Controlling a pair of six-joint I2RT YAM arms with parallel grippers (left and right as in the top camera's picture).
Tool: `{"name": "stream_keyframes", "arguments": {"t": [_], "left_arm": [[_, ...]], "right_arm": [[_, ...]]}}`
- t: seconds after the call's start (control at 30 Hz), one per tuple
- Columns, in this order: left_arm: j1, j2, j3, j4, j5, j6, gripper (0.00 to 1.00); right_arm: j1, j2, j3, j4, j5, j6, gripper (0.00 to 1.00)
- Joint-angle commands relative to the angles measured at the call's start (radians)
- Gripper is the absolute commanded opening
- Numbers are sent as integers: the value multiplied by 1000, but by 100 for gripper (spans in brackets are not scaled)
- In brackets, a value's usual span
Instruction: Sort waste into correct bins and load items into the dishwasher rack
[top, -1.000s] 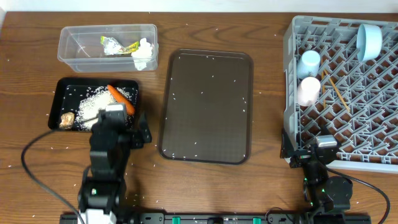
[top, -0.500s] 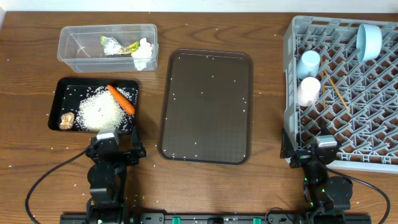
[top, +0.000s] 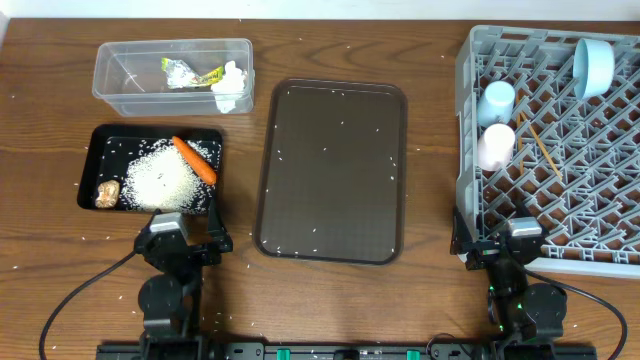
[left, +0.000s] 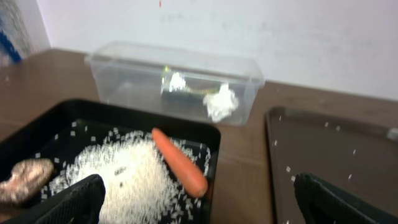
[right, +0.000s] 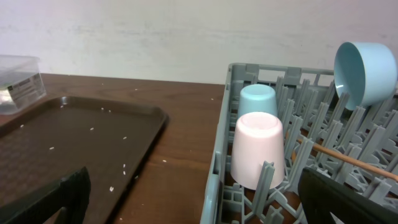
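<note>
The clear tub holds the foil wrapper and the white tissue. The black tray holds rice, the carrot and the brown lump. The grey rack holds a blue dish, a blue cup, a pink cup and chopsticks. My left gripper is open and empty just in front of the black tray; in its wrist view the carrot lies ahead. My right gripper is open and empty at the rack's front left corner, facing the pink cup.
The dark brown serving tray lies between the bins and the rack, with stray rice grains on it. More grains are scattered on the wooden table. The rack fills the right side up to the table's edge.
My left arm has pulled back from over the black tray toward the front edge of the table, uncovering the rice. The right arm has not moved.
</note>
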Motion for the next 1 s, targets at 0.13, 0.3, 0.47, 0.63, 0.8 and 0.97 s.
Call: {"name": "stream_keyframes", "arguments": {"t": [0.13,0.3,0.47,0.63,0.8,0.97], "left_arm": [[-11,-34,-32,-17,-11,6,98],[-11,-33,-32,-17,-11,6,98],[-11,-30,-32,-17,-11,6,98],[-11,-30,-32,-17,-11,6,98],[-11,-30,-32,-17,-11,6,98],[-11,-30,-32,-17,-11,6,98]], "right_arm": [[-1,-6,-5,-1,10,-12,99],[-1,-6,-5,-1,10,-12,99],[-1,-6,-5,0,10,-12,99],[-1,-6,-5,-1,10,-12,99],[-1,-6,-5,-1,10,-12,99],[-1,-6,-5,0,10,-12,99]]}}
